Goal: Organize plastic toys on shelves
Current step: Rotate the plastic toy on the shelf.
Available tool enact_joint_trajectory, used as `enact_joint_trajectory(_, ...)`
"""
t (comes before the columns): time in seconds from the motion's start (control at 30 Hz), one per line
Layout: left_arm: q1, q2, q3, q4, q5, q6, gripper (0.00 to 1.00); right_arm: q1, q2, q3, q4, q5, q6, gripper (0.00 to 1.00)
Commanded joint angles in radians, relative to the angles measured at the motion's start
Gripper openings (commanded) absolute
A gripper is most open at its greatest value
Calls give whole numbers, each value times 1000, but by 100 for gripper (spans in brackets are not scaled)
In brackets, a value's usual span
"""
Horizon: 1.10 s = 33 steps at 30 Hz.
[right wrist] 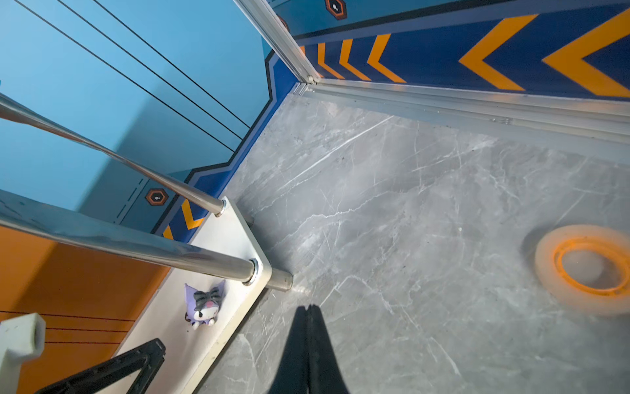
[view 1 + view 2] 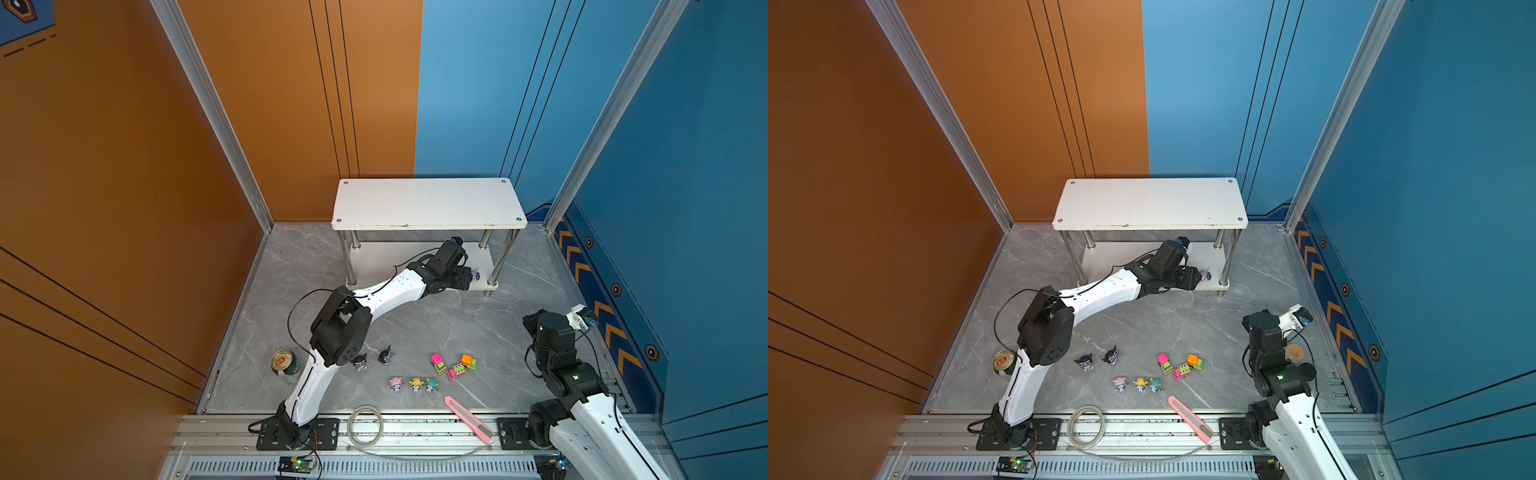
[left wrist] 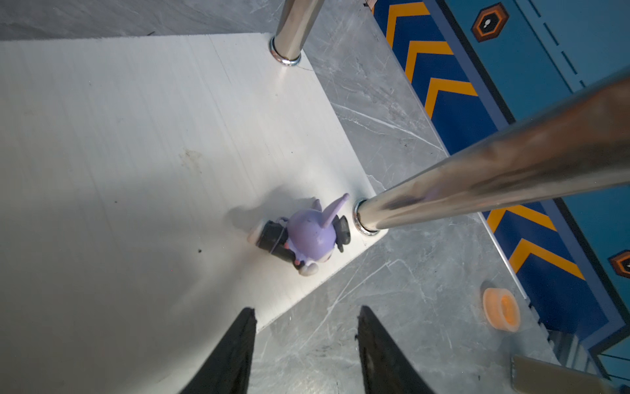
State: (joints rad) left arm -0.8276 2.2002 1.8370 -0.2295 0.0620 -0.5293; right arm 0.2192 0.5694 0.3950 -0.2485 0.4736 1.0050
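Purple figurine (image 3: 308, 235) on lower shelf (image 3: 136, 136)

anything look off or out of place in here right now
The pink utility knife lies slanted, partly off the marble onto the front rail, next to a loose coil of clear tubing. The rack's top board has a small chip in its front edge. The black-purple figurine sits right at the lower board's corner, beside a chrome leg.

Both top views: bright, even overhead light; soft shadows are cast on the tabletop (image 2: 436, 324). Left wrist view: glare is seen on the lower board of the shelves (image 3: 136, 136); a shadow is thrown beside the black-purple figurine (image 3: 310, 235); the near chrome leg (image 3: 494, 174) is defocused. Right wrist view: the tape roll (image 1: 545, 262) is blurred.
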Motion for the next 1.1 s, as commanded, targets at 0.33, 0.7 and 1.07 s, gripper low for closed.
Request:
enact_joint_trajectory(0.33, 18, 145, 255, -128, -66, -42, 8, -13, -4, -29, -7, -55, -71, 0)
enact_joint_trajectory(0.7, 9, 196, 292, -131, -54, -57, 8, -25, -8, -42, -3, -59, -82, 0)
enact_joint_trajectory(1.07, 1, 150, 189, -97, -71, -58, 7, -26, -12, -37, 4, -58, -88, 0)
